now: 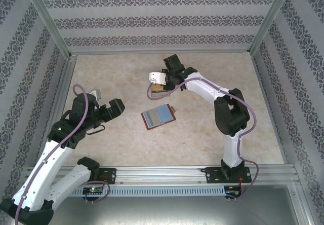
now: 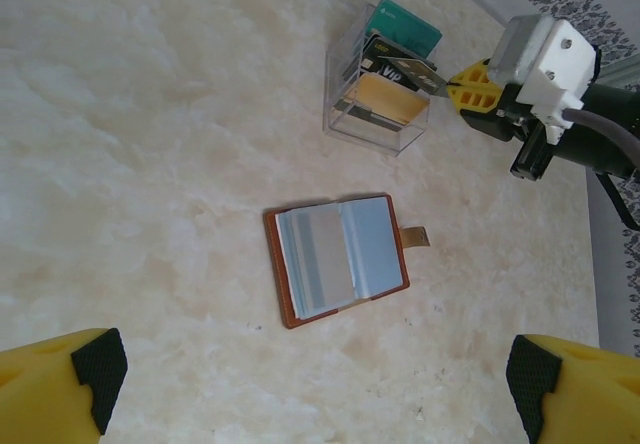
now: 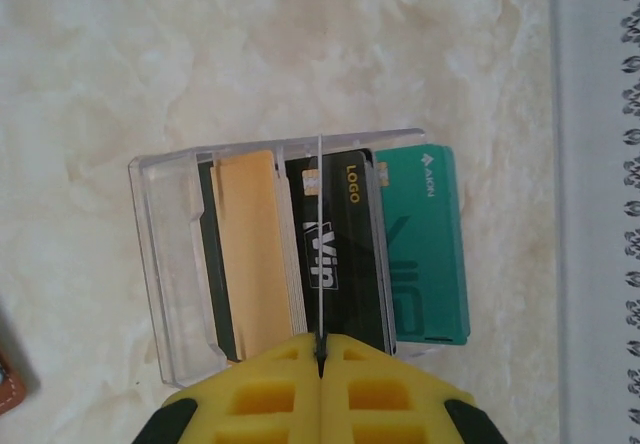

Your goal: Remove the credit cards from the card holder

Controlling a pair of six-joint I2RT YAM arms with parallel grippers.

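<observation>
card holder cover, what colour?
Brown. The card holder shows best in the left wrist view.

The card holder lies open midway on the bench; behind it, apart, stands a clear box with credit cards inside. Over the box hangs the right pincer, nipping a single card.

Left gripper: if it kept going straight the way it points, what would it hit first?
Probably the card holder, lying open on the table dead ahead of the left gripper; depth is unclear.
</observation>
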